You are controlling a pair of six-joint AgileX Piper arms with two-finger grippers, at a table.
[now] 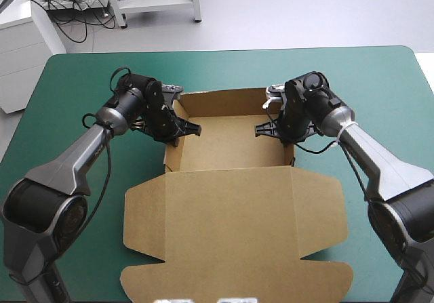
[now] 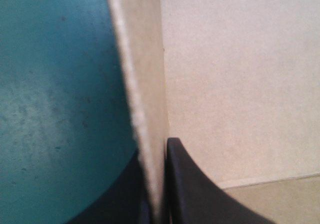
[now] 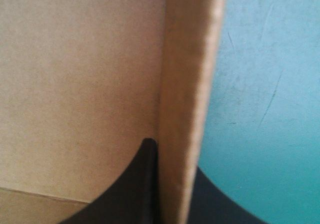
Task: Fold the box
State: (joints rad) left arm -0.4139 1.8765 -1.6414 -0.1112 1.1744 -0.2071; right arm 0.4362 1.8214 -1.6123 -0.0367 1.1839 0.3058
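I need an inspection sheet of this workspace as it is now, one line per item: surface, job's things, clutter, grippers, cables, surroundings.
surface: table with a teal-green cover.
job's things: box, brown, an open tray with far and side walls raised; lid flat toward the near edge.
clutter: nothing seen.
grippers: left gripper shut on the left side wall; right gripper shut on the right side wall; each has one finger inside the tray and one outside.
cables: black ones along both arms; a tangle beyond the table, far left.
surroundings: light grey floor, white cabinet and white frame beyond the table.

clear: teal-green cover [image 1: 224, 72] beyond box [image 1: 234, 201] | blocked: its raised walls left, right, far
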